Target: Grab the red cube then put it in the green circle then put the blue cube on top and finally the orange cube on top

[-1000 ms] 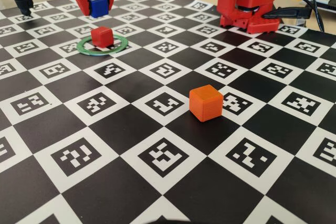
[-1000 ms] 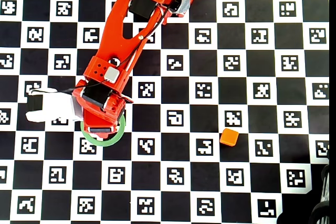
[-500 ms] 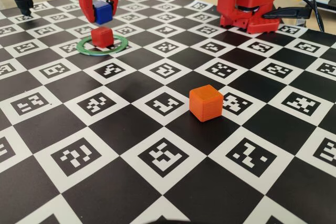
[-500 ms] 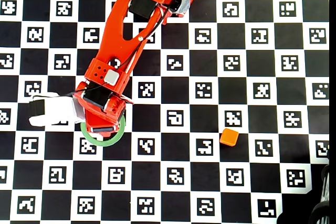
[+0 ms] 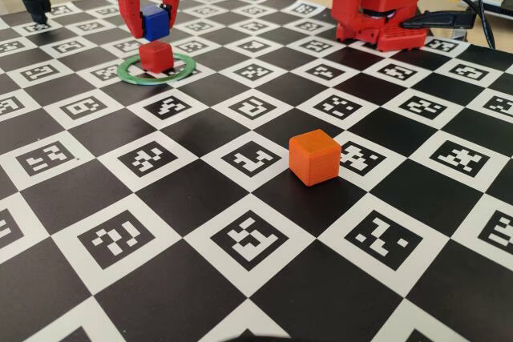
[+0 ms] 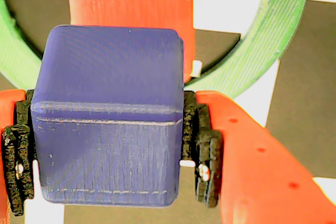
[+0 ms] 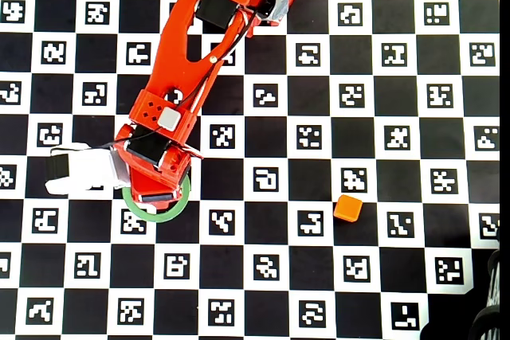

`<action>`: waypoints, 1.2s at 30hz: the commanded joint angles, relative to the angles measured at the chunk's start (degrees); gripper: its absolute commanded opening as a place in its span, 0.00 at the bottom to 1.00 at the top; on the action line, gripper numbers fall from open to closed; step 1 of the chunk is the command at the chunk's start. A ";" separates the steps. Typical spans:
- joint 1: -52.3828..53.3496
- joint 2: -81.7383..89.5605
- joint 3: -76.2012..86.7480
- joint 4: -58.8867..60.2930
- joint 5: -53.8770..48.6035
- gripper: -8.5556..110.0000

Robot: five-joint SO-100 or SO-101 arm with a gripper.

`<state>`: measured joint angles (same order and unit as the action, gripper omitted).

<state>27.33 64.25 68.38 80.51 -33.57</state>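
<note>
Overhead, arm hides both cubes — gripper (image 5: 155, 22) clamps blue cube (image 5: 154, 22) above red cube (image 5: 155, 56).

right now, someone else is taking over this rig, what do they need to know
Gripper: shut on the blue cube, held just above the red cube; whether the two touch cannot be told from the fixed view.
Red cube: sits inside the green circle, toward its back edge in the fixed view, so that step is done.
Orange cube: alone on the checkerboard, well clear of the ring, untouched.
Left: lower and release the blue cube onto the red one, then fetch the orange cube and stack it on top.
The wrist view shows the blue cube offset from the red cube, so check alignment before opening.
</note>
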 commanded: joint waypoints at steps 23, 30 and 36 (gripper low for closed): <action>0.97 0.79 0.97 -1.49 -1.41 0.14; 0.88 0.79 1.23 -1.76 -1.23 0.14; 0.88 0.70 2.37 -2.81 -1.32 0.14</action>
<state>27.86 64.25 71.46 78.49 -34.72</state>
